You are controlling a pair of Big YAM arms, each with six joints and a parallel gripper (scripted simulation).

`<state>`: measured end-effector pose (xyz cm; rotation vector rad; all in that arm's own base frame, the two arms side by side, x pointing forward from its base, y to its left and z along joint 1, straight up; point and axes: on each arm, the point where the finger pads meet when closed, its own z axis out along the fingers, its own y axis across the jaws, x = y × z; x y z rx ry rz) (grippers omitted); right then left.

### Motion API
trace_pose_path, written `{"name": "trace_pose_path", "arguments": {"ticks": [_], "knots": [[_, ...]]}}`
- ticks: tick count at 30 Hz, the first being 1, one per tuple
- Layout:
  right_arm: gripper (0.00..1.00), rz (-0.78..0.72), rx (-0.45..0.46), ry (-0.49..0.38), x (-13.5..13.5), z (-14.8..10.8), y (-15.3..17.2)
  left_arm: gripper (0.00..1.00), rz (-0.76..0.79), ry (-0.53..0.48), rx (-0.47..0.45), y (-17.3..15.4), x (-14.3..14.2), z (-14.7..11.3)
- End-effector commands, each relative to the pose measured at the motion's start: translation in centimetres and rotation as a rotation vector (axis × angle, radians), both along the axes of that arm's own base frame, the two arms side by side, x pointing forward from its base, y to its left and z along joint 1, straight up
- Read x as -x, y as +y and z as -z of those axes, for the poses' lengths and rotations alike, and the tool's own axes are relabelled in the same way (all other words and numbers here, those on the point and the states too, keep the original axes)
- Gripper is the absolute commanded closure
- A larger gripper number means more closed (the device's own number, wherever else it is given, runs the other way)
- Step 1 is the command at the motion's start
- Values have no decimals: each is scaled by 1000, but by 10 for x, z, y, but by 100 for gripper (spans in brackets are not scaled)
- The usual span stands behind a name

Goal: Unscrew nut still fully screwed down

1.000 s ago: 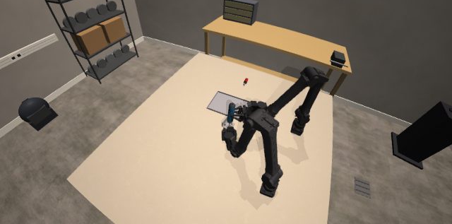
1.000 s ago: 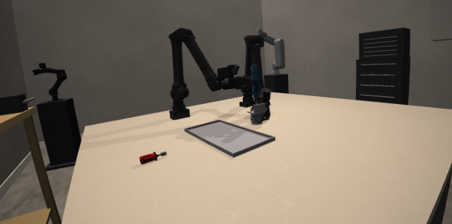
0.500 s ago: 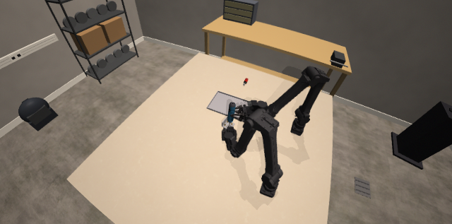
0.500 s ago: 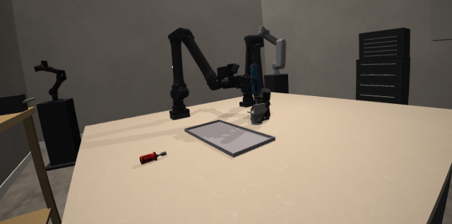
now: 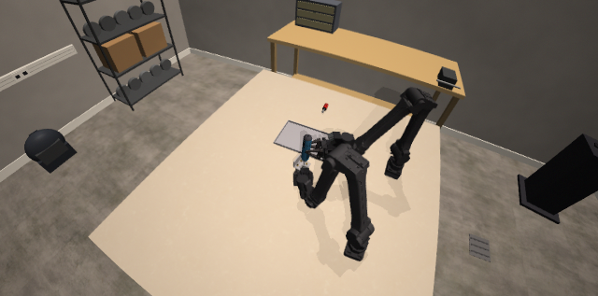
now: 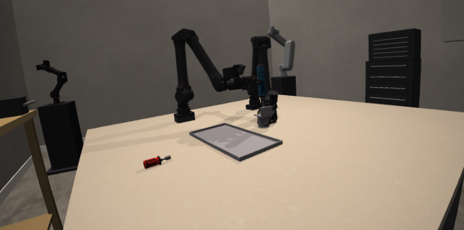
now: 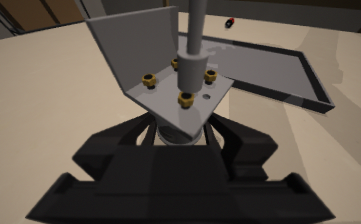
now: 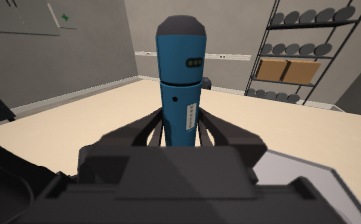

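The joint module [image 7: 180,134] [image 6: 267,117] stands on the table with the grey L-shaped bracket [image 7: 131,45] [image 5: 298,162] on top. Several brass nuts sit on the bracket's flat plate; the front one [image 7: 185,99] is uncovered. My left gripper [image 7: 180,112] [image 6: 271,104] is shut on the module's round body below the bracket. My right gripper [image 8: 180,111] [image 5: 314,148] is shut on the blue nut driver [image 8: 181,60] [image 5: 306,147] [image 6: 260,77], held upright. The driver's grey socket [image 7: 191,72] hangs just above the plate among the nuts and covers none of them.
A shallow grey tray [image 5: 286,136] [image 6: 235,157] [image 7: 321,95] lies just beyond the module. A red screwdriver [image 5: 324,107] [image 6: 154,162] [image 7: 229,22] lies farther off on the table. Both arms crowd the module from one side.
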<state>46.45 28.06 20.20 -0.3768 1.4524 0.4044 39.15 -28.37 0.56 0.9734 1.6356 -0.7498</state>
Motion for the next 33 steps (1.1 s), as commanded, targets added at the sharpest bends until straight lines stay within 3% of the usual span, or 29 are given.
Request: {"name": "trace_pose_path", "arguments": {"ticks": [1, 33], "knots": [[58, -8, -59, -105, -7, -52, 12, 41, 12, -39, 21, -7, 0, -14], [58, -8, -60, -105, -7, -58, 12, 41, 12, -39, 21, -7, 0, -14]]}}
